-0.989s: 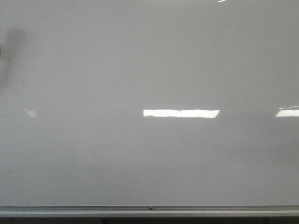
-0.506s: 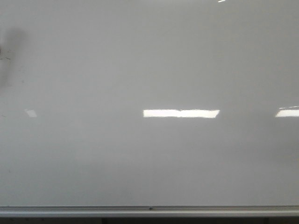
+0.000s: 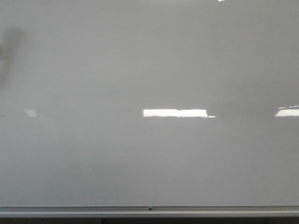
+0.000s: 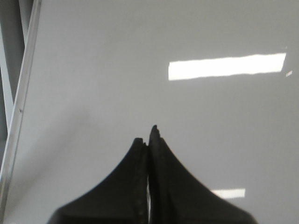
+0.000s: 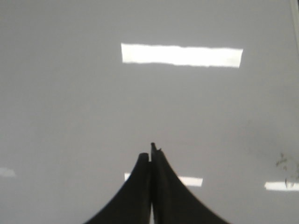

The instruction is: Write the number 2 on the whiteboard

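At the far left of the front view the whiteboard point(image 3: 149, 154) is showing only a dark smudge and a few faint specks in the upper left; I am not finding any number 2 on it, so I am judging that the digit is not yet written. The silver rail point(image 3: 149, 210) is running along the bottom edge, and bright rectangular reflections point(image 3: 175, 113) are sitting across the middle, which I am taking care not to mistake for ink.

In the left wrist view my left gripper point(image 4: 148, 137) is pointing at bare board, its jaws pressed together with nothing between them. The board's metal edge point(image 4: 18, 112) is slanting down the left side of that frame. Whether the tips are touching the surface I cannot tell.

In the right wrist view my right gripper point(image 5: 152, 154) is likewise closed on nothing, aimed at the plain surface, with some faint dark flecks point(image 5: 285, 168) at the lower right of that frame.

No marker is showing in any view, so I am thinking the first need is a pen held firmly. After that I would be choosing a spot clear of the glare, keeping light even pressure, drawing the curved top first, then the slanted base in one slow stroke.
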